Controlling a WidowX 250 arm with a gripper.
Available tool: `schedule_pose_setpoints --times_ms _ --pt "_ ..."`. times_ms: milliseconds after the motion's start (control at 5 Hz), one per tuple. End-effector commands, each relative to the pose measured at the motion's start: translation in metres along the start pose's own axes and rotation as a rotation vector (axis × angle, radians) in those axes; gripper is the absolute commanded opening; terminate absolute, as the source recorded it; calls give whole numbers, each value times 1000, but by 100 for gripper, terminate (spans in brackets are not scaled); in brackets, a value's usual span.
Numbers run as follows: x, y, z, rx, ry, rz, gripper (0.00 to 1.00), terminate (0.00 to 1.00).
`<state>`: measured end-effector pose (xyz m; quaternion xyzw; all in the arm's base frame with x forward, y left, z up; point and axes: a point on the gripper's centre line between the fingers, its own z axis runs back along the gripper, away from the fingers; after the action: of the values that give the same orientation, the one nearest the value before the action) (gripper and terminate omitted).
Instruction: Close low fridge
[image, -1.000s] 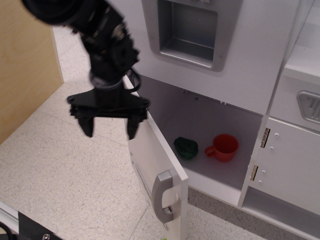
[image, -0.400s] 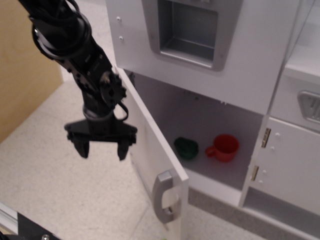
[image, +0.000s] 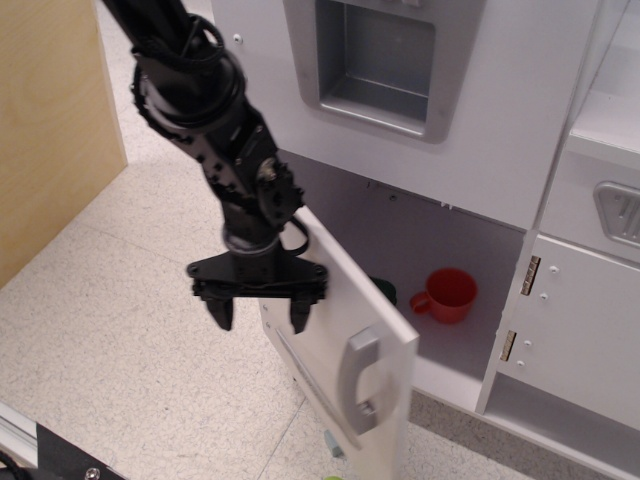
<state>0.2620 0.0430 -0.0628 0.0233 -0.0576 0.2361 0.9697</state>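
Note:
The low fridge (image: 440, 250) is a white compartment under the panel with the grey dispenser. Its flat white door (image: 340, 320) with a vertical grey bar handle (image: 358, 380) stands partly open, swung out towards the front. My black gripper (image: 258, 313) is open and empty, fingers pointing down, right against the door's outer face near its hinge side. Inside the fridge a red cup (image: 446, 293) stands on the floor; a dark green object (image: 386, 290) shows only as a sliver behind the door's top edge.
A wooden panel (image: 50, 130) stands at the left. A white cabinet with small metal hinges (image: 570, 330) is at the right of the fridge. The speckled floor (image: 110, 320) lies in front. A grey recessed dispenser (image: 375, 60) is above.
The gripper moved right and down against the door. The door has swung further towards shut, now covering most of the green object.

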Motion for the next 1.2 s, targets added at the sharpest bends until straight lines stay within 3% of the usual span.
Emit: schedule_pose_setpoints --times_ms 0,200,1000 --pt "22 -38 1 -41 -39 41 100 0" --pt "38 -51 -3 -48 -81 86 100 0" --pt "65 -64 -9 -67 -116 183 100 0"
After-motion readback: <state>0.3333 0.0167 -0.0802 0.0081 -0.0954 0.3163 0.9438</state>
